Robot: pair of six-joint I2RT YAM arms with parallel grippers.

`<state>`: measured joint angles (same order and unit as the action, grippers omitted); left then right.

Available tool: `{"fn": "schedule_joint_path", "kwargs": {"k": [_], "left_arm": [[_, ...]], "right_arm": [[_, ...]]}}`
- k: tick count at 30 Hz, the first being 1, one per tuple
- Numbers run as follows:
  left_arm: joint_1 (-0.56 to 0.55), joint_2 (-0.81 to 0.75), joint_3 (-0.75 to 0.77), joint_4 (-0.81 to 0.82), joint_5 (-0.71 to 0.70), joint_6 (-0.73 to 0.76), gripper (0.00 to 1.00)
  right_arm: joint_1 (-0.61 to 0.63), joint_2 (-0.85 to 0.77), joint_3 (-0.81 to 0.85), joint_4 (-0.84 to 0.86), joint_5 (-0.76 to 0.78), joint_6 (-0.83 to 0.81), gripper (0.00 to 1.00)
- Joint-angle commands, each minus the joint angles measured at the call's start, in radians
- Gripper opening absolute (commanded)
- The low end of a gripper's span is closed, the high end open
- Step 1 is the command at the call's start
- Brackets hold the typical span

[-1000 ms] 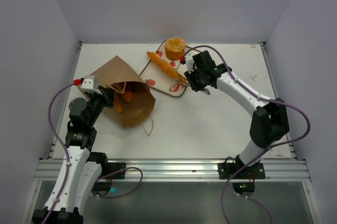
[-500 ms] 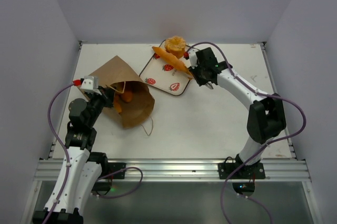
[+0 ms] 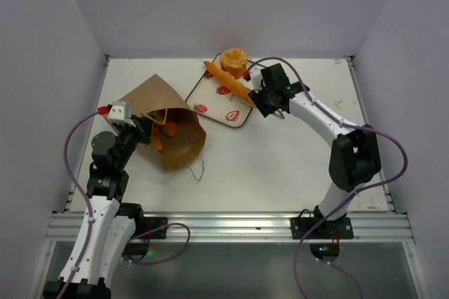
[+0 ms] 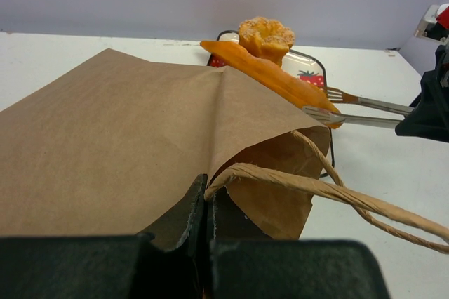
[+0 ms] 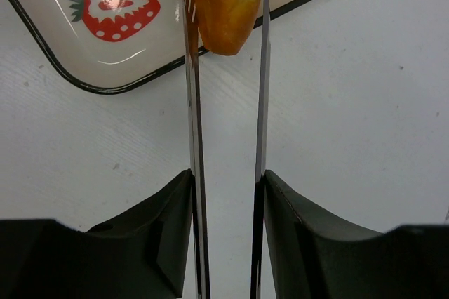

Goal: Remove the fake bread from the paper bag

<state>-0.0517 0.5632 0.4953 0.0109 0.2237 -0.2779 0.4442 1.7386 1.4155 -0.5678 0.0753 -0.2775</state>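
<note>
The brown paper bag (image 3: 158,106) lies on its side at the left, mouth facing right. Orange bread pieces (image 3: 167,129) show inside it. My left gripper (image 3: 140,132) is shut on the bag's rim by a cord handle, as the left wrist view (image 4: 207,190) shows. My right gripper (image 3: 262,100) is partly open and opening, with metal tongs (image 5: 193,137) in its fingers. The tongs pinch the near end of the long baguette (image 3: 226,81) over the white strawberry-print tray (image 3: 210,106). The baguette's far end rests by the round ruffled bun (image 3: 233,62) at the tray's back corner.
Grey walls close in the white table (image 3: 295,151) on three sides. The bag's loose cord handle (image 3: 198,167) trails on the table in front of the bag. A purple cable (image 3: 309,78) loops over my right arm.
My right gripper carried the baguette back and right across the tray towards the bun, then almost stopped. The left gripper and the bag have not moved.
</note>
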Motion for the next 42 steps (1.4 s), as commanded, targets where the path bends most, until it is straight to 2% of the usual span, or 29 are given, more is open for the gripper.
{"fn": "schedule_joint_path", "kwargs": {"k": [1, 8, 23, 27, 31, 35, 39, 42], "left_arm": [[0.007, -0.002, 0.0, 0.037, -0.004, 0.016, 0.0], [0.006, -0.003, 0.0, 0.034, -0.003, 0.016, 0.0], [0.007, -0.003, -0.001, 0.04, 0.014, 0.013, 0.0], [0.007, -0.002, -0.001, 0.041, 0.017, 0.013, 0.0], [0.007, 0.003, -0.003, 0.044, 0.028, 0.009, 0.0], [0.006, 0.013, 0.0, 0.046, 0.048, 0.003, 0.0], [0.006, 0.026, 0.02, 0.038, 0.068, -0.018, 0.0], [0.006, 0.043, 0.046, 0.025, 0.092, -0.041, 0.0]], "right_arm": [[-0.002, -0.028, 0.02, 0.029, -0.035, -0.003, 0.46], [-0.004, -0.054, 0.039, 0.002, -0.071, 0.006, 0.5], [-0.004, -0.168, 0.059, -0.056, -0.218, 0.017, 0.52], [-0.004, -0.22, 0.039, -0.073, -0.31, -0.006, 0.5], [-0.001, -0.3, 0.004, -0.133, -0.521, -0.093, 0.46], [0.004, -0.387, -0.023, -0.22, -0.649, -0.192, 0.42], [0.077, -0.456, -0.087, -0.296, -0.654, -0.326, 0.41], [0.241, -0.49, -0.133, -0.291, -0.563, -0.367, 0.41]]}}
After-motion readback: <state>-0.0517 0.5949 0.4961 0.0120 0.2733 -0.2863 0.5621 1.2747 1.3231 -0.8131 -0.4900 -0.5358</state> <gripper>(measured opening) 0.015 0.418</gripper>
